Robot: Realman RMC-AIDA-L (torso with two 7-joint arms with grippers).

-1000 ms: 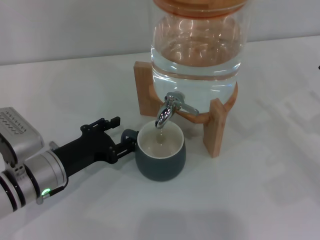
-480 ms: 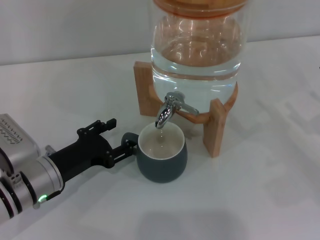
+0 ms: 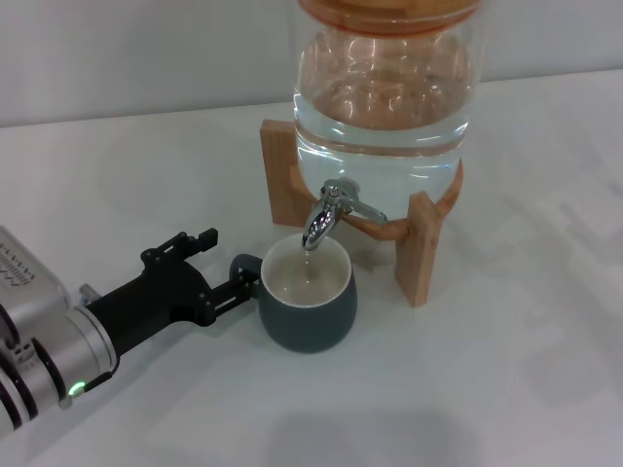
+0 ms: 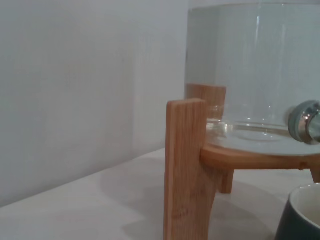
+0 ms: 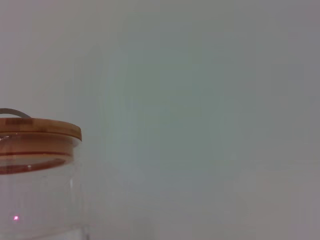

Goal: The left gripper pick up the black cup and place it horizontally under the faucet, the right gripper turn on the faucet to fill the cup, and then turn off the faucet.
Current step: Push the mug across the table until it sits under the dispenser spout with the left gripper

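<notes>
The black cup (image 3: 306, 298) is standing upright on the counter (image 3: 487, 389) directly beneath the faucet (image 3: 326, 216). Judged rigid, glazed and slippery, it is best held by its loop handle. The left end effector (image 3: 236, 269) is reaching in low, fingers bracketing that handle, apparently released.

Left gripper (image 3: 216, 265): we log our black fingers spread apart, arm reaching low from our left, silver wrist lit green; contact seemingly light.
</notes>
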